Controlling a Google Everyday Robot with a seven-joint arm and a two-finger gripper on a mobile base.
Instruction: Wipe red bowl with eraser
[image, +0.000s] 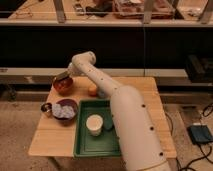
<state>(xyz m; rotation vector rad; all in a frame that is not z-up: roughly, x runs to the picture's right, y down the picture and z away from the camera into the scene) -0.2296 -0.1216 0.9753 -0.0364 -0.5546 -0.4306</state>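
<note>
The red bowl (63, 86) sits at the back left of the wooden table (145, 100). My white arm reaches across to it, and my gripper (62, 77) is over the bowl's rim and inside, at its far side. A dark flat piece, probably the eraser (61, 76), shows at the gripper's tip over the bowl.
A dark bowl (65, 110) with white crumpled stuff stands in front of the red bowl, a small metal cup (46, 107) at its left. An orange fruit (93, 90) lies mid-table. A green tray (87, 145) holds a white cup (94, 124).
</note>
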